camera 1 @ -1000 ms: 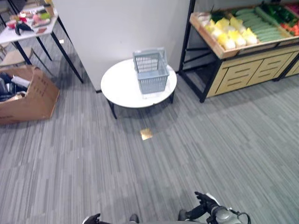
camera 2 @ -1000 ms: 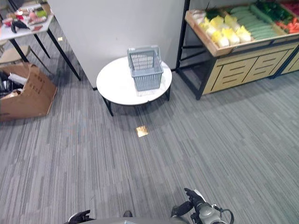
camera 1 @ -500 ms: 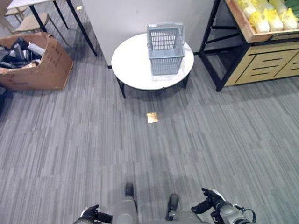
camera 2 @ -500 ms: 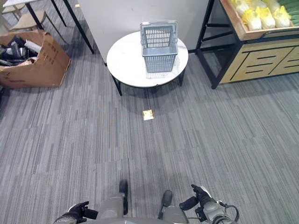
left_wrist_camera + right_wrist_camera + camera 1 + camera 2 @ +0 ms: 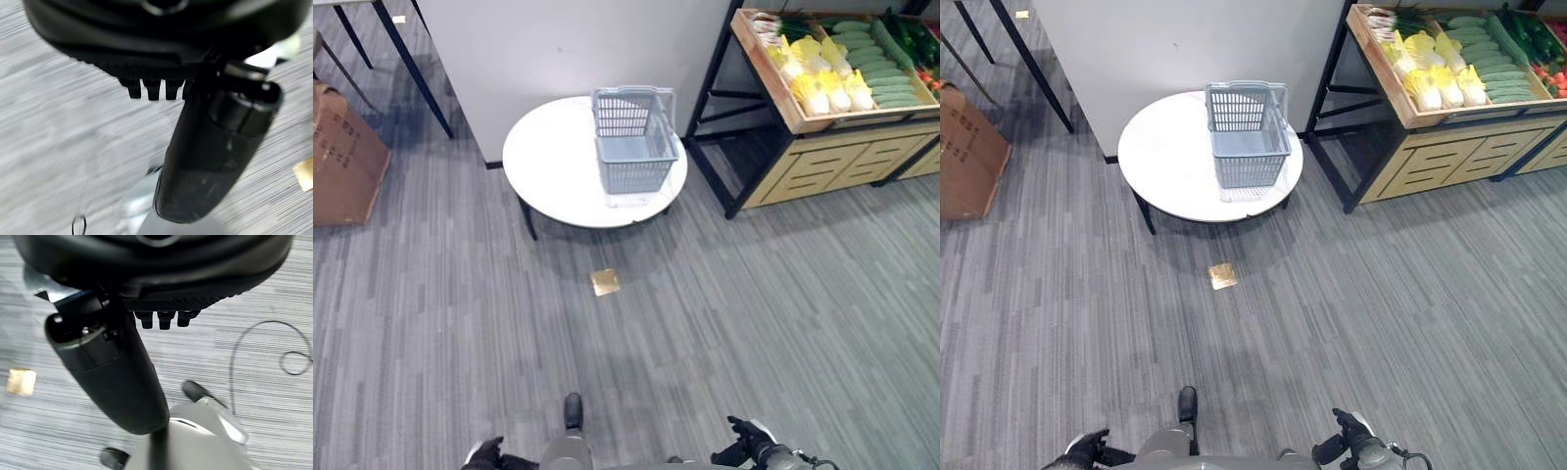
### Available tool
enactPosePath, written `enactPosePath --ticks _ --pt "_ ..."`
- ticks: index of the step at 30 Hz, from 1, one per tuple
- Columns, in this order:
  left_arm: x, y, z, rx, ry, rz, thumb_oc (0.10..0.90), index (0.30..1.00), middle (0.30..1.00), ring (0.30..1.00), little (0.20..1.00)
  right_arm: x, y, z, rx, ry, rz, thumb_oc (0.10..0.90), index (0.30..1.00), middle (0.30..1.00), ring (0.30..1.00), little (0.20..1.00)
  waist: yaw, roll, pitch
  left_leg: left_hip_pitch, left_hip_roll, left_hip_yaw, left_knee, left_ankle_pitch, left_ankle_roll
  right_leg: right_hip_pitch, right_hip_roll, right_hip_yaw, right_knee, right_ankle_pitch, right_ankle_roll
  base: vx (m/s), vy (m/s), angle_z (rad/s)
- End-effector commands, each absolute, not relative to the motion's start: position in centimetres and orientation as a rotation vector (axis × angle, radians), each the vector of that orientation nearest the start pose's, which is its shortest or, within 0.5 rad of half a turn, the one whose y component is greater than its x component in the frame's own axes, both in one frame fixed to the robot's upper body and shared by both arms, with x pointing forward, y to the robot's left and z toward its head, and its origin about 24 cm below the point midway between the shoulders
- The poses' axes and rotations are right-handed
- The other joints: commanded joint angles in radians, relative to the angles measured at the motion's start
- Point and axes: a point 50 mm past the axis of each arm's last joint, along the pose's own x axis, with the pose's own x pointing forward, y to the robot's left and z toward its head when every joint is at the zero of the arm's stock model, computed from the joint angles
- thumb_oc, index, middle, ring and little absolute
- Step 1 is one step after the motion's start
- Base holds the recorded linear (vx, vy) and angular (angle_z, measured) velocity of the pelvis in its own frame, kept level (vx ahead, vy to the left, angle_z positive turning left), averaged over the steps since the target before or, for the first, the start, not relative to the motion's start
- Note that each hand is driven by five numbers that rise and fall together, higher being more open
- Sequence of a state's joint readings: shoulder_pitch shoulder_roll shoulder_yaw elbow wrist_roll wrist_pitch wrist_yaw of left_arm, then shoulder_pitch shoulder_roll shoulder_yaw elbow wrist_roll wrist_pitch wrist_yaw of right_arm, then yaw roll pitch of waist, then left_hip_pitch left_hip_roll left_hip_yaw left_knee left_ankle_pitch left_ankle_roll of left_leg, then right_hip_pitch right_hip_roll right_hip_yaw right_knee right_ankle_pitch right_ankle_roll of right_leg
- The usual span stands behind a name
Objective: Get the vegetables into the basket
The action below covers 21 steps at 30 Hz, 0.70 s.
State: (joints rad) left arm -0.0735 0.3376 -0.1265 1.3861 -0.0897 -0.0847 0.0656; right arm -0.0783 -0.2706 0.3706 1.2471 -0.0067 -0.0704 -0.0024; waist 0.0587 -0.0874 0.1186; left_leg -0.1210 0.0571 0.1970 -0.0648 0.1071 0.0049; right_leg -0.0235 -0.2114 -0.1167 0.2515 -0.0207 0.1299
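Left eye view – basket: the grey plastic lattice basket [image 5: 633,149] stands upright on the round white worktop [image 5: 548,171], handle up, nothing in it that I can see.
Left eye view – vegetables: pale yellow-white cabbages [image 5: 822,83] and long green cucumbers [image 5: 876,78] lie in the slanted wooden crate [image 5: 773,86] on the stand, ahead and to my right, well apart from both hands.
Left eye view – long axis: the cucumbers lie roughly crosswise to my line of approach, so I judge a grip across their width will suit.
Left eye view – hands: my left hand [image 5: 485,453] and my right hand [image 5: 744,452] hang low at the bottom edge, nothing in either.
Right eye view – nearer arm: my right hand [image 5: 1349,433] sits on the crate's side, so I judge it the one to reach; the basket is just left of the stand.
Right eye view – floor: grey striped carpet, a small tan square [image 5: 1223,275] before the worktop, a cardboard box [image 5: 969,152] far left.
Left wrist view – fingers: mine [image 5: 152,89] show as short dark stubs, spread open, holding nothing.
Right wrist view – fingers: mine [image 5: 165,320] likewise spread, empty, smooth black thumb [image 5: 110,372] alongside.
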Motion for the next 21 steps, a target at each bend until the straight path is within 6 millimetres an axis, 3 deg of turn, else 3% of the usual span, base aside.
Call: enactPosePath --ticks 1,3,4,6,8,9,11,12,14,15,17,19,21 --pt "9.1 29.3 -14.4 0.342 1.210 0.282 0.900 1.000 1.000 1.000 1.000 14.2 -21.4 -14.8 -0.501 1.031 0.225 0.900 1.000 1.000 1.000 1.000 -0.001 0.006 0.038 -0.058 0.018 -0.058 0.092 -0.031 -0.012 -0.038 0.000 0.023 0.147 0.211 0.074 0.17 0.372 -0.06" --pt "9.4 29.6 -14.2 0.338 1.198 0.297 0.900 1.000 1.000 1.000 1.000 15.1 -21.0 -14.5 -0.487 0.995 0.226 0.900 1.000 1.000 1.000 1.000 -0.010 0.019 0.054 -0.011 0.009 -0.057 0.076 -0.049 0.001 -0.095 -0.012 -0.015 0.192 0.227 0.067 0.19 0.264 0.12" --pt "9.7 29.7 -14.1 0.342 1.190 0.300 0.900 1.000 1.000 1.000 1.000 15.6 -20.8 -14.3 -0.484 0.976 0.229 0.900 1.000 1.000 1.000 1.000 -0.015 0.024 0.061 0.011 0.009 -0.056 0.066 -0.058 0.002 -0.128 -0.012 -0.036 0.171 0.206 0.055 0.22 0.127 0.03" --pt "10.0 29.7 -14.0 0.347 1.179 0.302 0.900 1.000 1.000 1.000 1.000 16.2 -20.6 -14.1 -0.480 0.953 0.228 0.900 1.000 1.000 1.000 1.000 -0.024 0.025 0.079 0.045 0.000 -0.067 0.059 -0.075 -0.003 -0.157 -0.010 -0.064 0.085 0.162 0.045 0.23 0.022 -0.04" --pt "10.9 29.7 -13.8 0.358 1.156 0.298 0.900 1.000 1.000 1.000 1.000 17.1 -20.3 -13.7 -0.504 0.924 0.247 0.900 1.000 1.000 1.000 1.000 -0.034 0.021 0.096 0.065 -0.005 -0.084 0.069 -0.100 -0.012 -0.183 -0.019 -0.070 -0.048 0.161 0.046 0.20 -0.063 0.04" --pt "10.9 29.7 -13.8 0.357 1.156 0.298 0.900 1.000 1.000 1.000 1.000 17.1 -20.4 -13.7 -0.504 0.924 0.247 0.900 1.000 1.000 1.000 1.000 -0.035 0.022 0.098 0.068 -0.003 -0.086 0.070 -0.102 -0.013 -0.179 -0.018 -0.072 -0.050 0.160 0.046 0.18 -0.083 0.20" --pt "13.1 29.2 -13.3 0.390 1.080 0.265 0.900 1.000 1.000 1.000 1.000 18.1 -20.3 -13.3 -0.530 0.898 0.256 0.900 1.000 1.000 1.000 1.000 -0.058 0.025 0.106 0.125 0.012 -0.114 0.057 -0.135 -0.042 -0.228 -0.058 -0.052 -0.221 0.236 0.081 0.41 -0.156 0.58" --pt "12.7 29.1 -13.5 0.386 1.095 0.259 0.900 1.000 1.000 1.000 1.000 18.0 -20.4 -13.3 -0.532 0.900 0.252 0.900 1.000 1.000 1.000 1.000 -0.064 0.024 0.104 0.143 0.015 -0.123 0.052 -0.143 -0.050 -0.241 -0.068 -0.046 -0.248 0.254 0.090 0.50 -0.171 0.61" --pt "12.0 28.9 -13.8 0.370 1.121 0.263 0.900 1.000 1.000 1.000 1.000 17.8 -20.6 -13.3 -0.531 0.909 0.249 0.900 1.000 1.000 1.000 1.000 -0.070 0.027 0.106 0.166 0.017 -0.136 0.048 -0.157 -0.056 -0.238 -0.070 -0.032 -0.251 0.266 0.096 0.29 -0.120 0.39" --pt "10.8 28.9 -14.1 0.356 1.163 0.267 0.900 1.000 1.000 1.000 1.000 17.2 -20.7 -13.6 -0.517 0.934 0.253 0.900 1.000 1.000 1.000 1.000 -0.066 0.024 0.096 0.185 0.021 -0.153 0.050 -0.172 -0.065 -0.223 -0.065 -0.048 -0.239 0.258 0.093 0.30 -0.174 0.56" --pt "10.4 28.9 -14.2 0.352 1.174 0.270 0.900 1.000 1.000 1.000 1.000 17.0 -20.7 -13.7 -0.506 0.945 0.257 0.900 1.000 1.000 1.000 1.000 -0.065 0.025 0.088 0.192 0.027 -0.162 0.056 -0.182 -0.070 -0.211 -0.061 -0.066 -0.239 0.254 0.087 0.30 -0.200 0.51" --pt "9.5 28.8 -14.5 0.360 1.200 0.256 0.900 1.000 1.000 1.000 1.000 16.5 -20.8 -13.9 -0.512 0.957 0.299 0.900 1.000 1.000 1.000 1.000 -0.062 0.048 0.060 0.211 0.079 -0.181 0.058 -0.159 -0.101 -0.196 -0.027 -0.121 -0.205 0.211 0.065 0.34 -0.309 0.41" --pt "10.1 28.5 -14.5 0.355 1.180 0.254 0.900 1.000 1.000 1.000 1.000 16.7 -21.3 -13.6 -0.504 0.947 0.282 0.900 1.000 1.000 1.000 1.000 -0.069 0.069 0.056 0.183 0.117 -0.192 0.108 -0.124 -0.125 -0.203 0.003 -0.150 -0.161 0.155 0.036 0.27 -0.286 0.27"
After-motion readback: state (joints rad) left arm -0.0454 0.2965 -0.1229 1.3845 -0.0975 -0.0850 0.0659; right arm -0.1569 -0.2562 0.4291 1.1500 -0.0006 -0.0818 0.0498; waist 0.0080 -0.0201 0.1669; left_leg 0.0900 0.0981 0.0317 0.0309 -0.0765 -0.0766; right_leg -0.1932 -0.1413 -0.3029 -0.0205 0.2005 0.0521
